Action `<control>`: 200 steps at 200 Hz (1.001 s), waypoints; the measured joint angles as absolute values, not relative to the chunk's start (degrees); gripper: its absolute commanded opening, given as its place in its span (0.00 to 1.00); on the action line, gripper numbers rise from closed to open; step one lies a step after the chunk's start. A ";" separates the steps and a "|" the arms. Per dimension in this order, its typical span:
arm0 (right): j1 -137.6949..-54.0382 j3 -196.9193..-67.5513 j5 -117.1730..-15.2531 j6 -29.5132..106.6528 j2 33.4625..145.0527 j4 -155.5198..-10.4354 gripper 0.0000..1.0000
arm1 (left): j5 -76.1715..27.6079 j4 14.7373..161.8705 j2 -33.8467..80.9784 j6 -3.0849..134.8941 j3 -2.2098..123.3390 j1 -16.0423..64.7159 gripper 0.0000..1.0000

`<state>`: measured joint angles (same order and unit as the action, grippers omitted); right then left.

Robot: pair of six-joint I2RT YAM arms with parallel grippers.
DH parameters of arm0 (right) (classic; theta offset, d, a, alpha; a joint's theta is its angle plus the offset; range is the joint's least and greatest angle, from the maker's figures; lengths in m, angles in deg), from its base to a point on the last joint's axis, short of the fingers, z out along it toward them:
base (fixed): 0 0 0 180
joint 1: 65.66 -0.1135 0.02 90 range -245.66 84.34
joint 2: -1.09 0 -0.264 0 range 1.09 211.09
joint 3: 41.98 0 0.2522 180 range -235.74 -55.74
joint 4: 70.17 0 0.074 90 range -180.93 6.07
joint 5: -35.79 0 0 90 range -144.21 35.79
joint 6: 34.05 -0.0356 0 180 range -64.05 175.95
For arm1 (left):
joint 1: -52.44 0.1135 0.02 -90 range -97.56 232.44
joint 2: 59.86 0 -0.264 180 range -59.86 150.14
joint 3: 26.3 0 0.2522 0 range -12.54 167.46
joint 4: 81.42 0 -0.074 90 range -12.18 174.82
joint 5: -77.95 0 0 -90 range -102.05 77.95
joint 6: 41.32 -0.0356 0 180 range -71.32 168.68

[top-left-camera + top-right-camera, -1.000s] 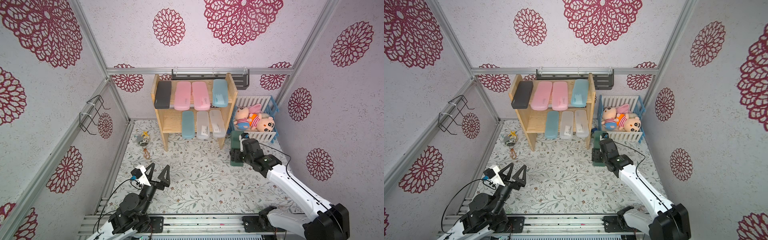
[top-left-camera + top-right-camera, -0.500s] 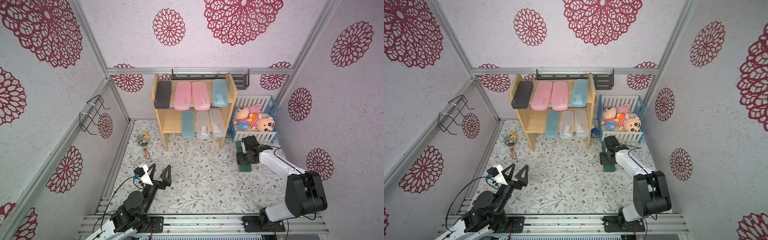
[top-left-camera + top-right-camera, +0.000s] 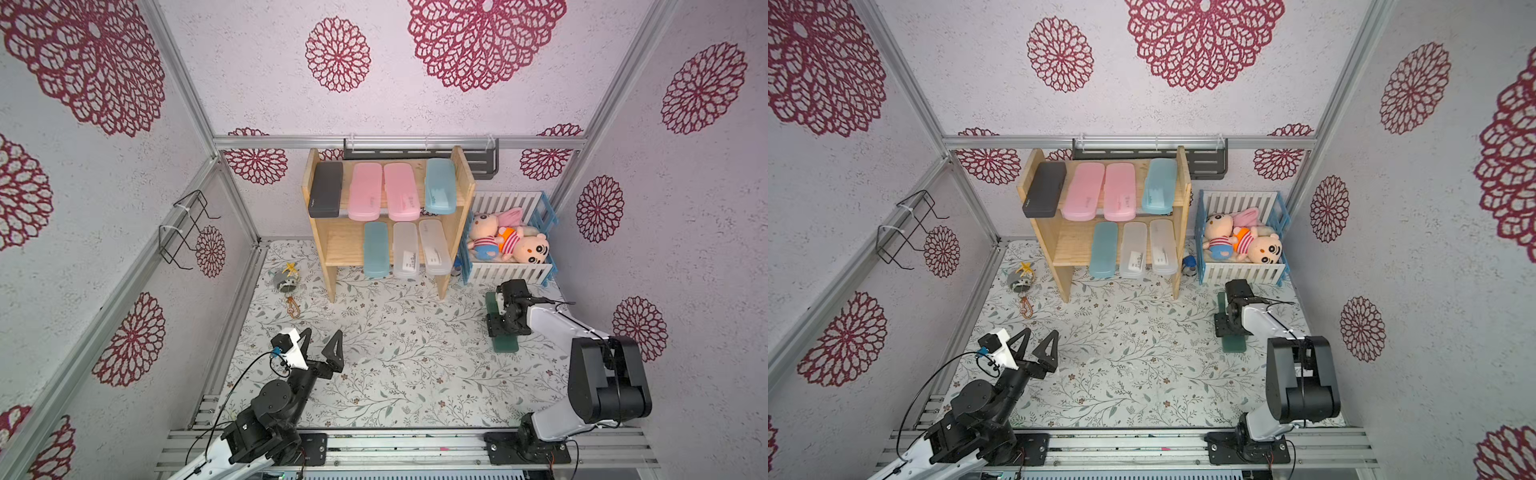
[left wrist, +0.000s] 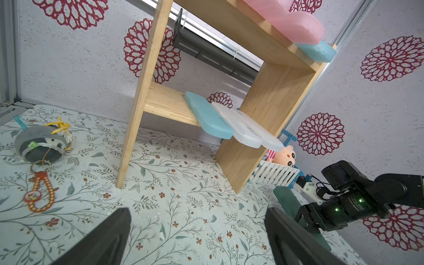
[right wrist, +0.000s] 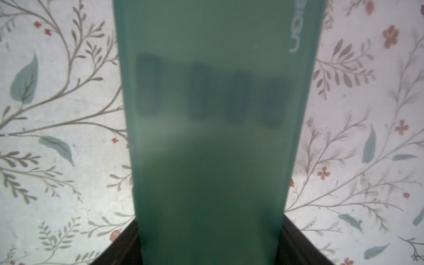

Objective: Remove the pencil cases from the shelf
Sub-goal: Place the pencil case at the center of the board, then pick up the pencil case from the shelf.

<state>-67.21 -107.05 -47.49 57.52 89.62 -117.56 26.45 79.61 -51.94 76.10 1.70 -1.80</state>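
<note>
Right gripper (image 3: 508,330) pinches the dark green case (image 3: 505,345) over open mat (image 3: 395,353); left gripper (image 3: 323,331) spread wide.

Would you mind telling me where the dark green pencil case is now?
In both top views the dark green pencil case is at the right, clamped in the right gripper over the floral mat, before the blue-and-white crate.

Crimson lacy rosettes (image 3: 337,54) are dotting the pale walls (image 3: 249,104). The dark green pencil case (image 3: 505,345) is contrasting with the leaf-printed mat (image 3: 395,357).
</note>
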 measured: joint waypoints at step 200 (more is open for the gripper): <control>-72.63 -104.13 -59.93 45.36 58.26 -100.64 0.99 | 9.77 108.48 -13.60 103.58 5.00 13.15 0.97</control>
